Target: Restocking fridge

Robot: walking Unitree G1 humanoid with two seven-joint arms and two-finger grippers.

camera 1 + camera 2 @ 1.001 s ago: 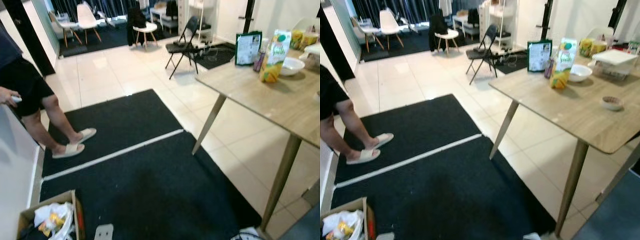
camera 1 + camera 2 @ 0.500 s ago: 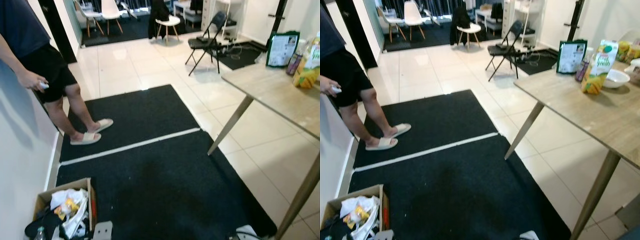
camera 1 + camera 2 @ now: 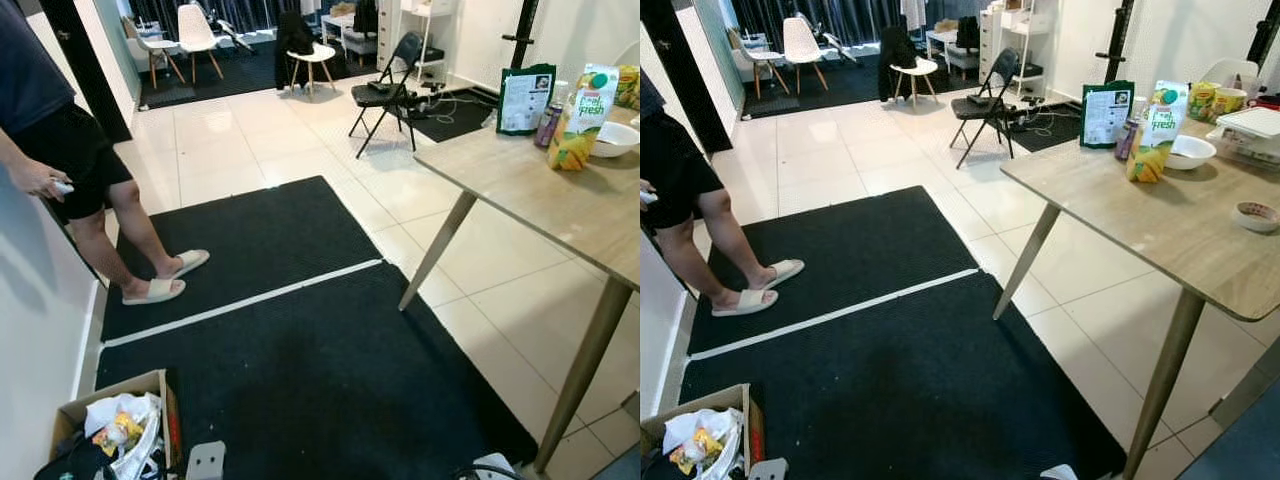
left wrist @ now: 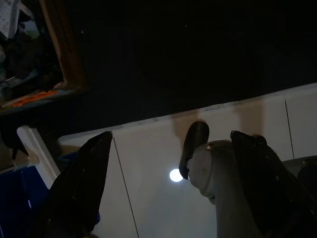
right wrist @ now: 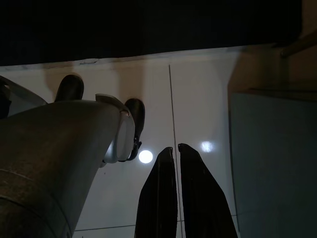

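Standing upright on table (image 3: 1160,225), juice carton (image 3: 1152,130), left claw (image 4: 168,163) spread, right claw (image 5: 174,168) pressed together

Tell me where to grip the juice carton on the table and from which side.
Grip the juice carton across its flat side walls at mid-height, coming in level from the table's near edge. It stands upright, with a bowl and bottle close behind.

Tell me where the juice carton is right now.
The tall green and white juice carton stands upright on the light wooden table at the robot's right, between the dark green pouch and the white bowl.
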